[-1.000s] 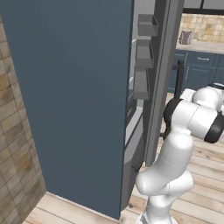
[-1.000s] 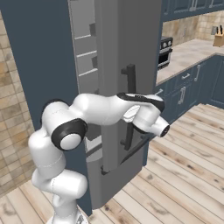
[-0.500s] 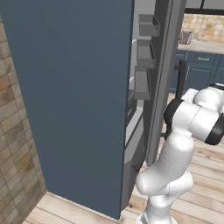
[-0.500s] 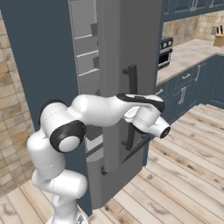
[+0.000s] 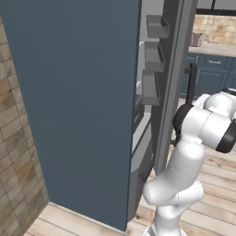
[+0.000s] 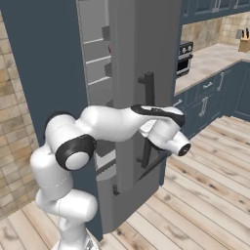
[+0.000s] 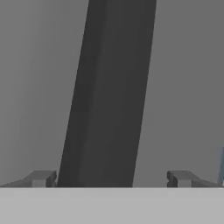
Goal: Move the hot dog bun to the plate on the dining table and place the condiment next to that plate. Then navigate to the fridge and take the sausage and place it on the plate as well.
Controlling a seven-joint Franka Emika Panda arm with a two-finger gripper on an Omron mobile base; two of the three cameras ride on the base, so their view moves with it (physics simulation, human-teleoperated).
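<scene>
The fridge [image 6: 146, 49] is a tall grey unit whose door [image 5: 171, 92] stands partly ajar, with door bins [image 5: 156, 26] showing in the gap. My arm [image 6: 117, 124] reaches across to the door's dark vertical bar handle [image 6: 146, 93]. In the hand view the handle [image 7: 109, 87] runs upright between my fingertips [image 7: 41, 178]. My gripper [image 7: 111, 178] is open around the bar, and its pads are apart from it. The sausage, hot dog bun, plate, dining table and condiment are out of view.
A tall dark blue panel [image 5: 69, 92] flanks the fridge on the left, with a brick wall [image 5: 14, 161] beside it. Blue cabinets [image 6: 210, 97] under a beige counter [image 6: 210, 61], an oven [image 6: 184, 56] and a knife block [image 6: 243, 44] stand to the right. Wooden floor [image 6: 210, 195] lies open there.
</scene>
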